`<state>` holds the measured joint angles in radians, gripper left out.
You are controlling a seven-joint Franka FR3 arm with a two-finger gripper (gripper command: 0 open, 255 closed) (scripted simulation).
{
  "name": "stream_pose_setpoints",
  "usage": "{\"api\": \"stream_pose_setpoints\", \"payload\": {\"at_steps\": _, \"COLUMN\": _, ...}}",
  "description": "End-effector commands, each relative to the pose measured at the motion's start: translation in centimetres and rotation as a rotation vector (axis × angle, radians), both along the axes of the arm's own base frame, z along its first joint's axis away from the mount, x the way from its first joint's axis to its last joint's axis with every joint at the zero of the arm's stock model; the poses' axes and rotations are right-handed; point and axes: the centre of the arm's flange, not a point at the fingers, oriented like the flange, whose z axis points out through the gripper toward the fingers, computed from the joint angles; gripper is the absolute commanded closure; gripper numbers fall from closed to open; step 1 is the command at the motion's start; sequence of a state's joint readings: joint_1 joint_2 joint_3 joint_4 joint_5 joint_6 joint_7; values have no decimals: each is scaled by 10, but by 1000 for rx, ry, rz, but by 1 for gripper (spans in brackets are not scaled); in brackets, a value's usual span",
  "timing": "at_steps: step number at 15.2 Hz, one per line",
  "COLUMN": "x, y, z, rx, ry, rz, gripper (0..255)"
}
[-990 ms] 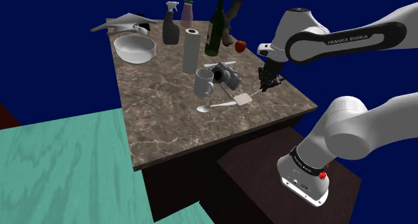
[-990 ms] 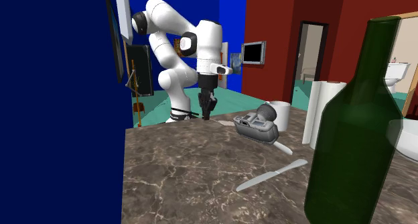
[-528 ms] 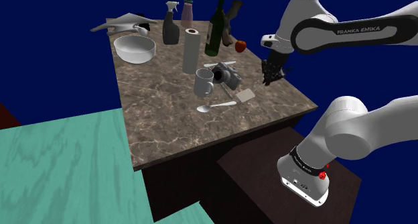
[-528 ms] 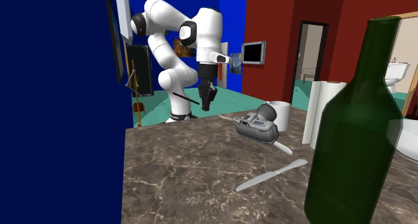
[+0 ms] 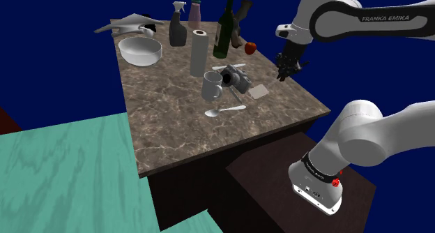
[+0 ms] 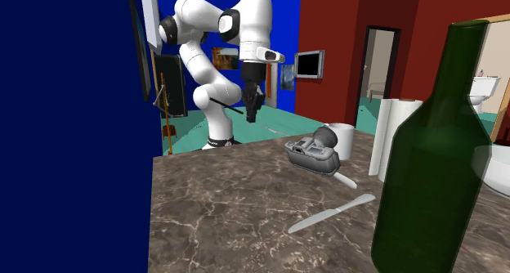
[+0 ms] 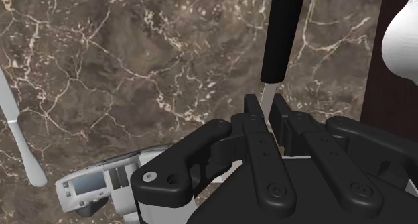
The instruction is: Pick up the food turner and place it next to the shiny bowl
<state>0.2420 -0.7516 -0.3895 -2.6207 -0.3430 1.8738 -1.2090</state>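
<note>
Food turner [image 7: 281, 41], pinched tight in the gripper [image 7: 266, 106], has risen higher above the marble table [image 5: 167, 120] than before.

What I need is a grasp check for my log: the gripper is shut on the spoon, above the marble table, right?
Not quite. The gripper is shut on the food turner, not the spoon, as the wrist view shows; the spoon lies on the marble table in the shoulder view.

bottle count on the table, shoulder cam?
3, all near the table's far edge: a dark spray bottle, a pinkish bottle just behind it, and a green wine bottle. The brown thing beyond is unclear.
</note>
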Motion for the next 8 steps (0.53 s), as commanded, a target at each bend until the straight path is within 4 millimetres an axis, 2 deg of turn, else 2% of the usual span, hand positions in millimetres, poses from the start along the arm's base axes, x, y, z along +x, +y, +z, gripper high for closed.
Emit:
{"api": "stream_pose_setpoints", "payload": {"at_steps": 1, "x": 0, "y": 0, "z": 11, "rx": 0, "ry": 0, "rz": 0, "gripper": 255}}
{"api": "stream_pose_setpoints", "payload": {"at_steps": 6, "x": 0, "y": 0, "z": 34, "rx": 0, "ry": 0, "rz": 0, "gripper": 255}}
{"api": "stream_pose_setpoints", "payload": {"at_steps": 8, "x": 17, "y": 20, "z": 34, "rx": 0, "ry": 0, "rz": 0, "gripper": 255}}
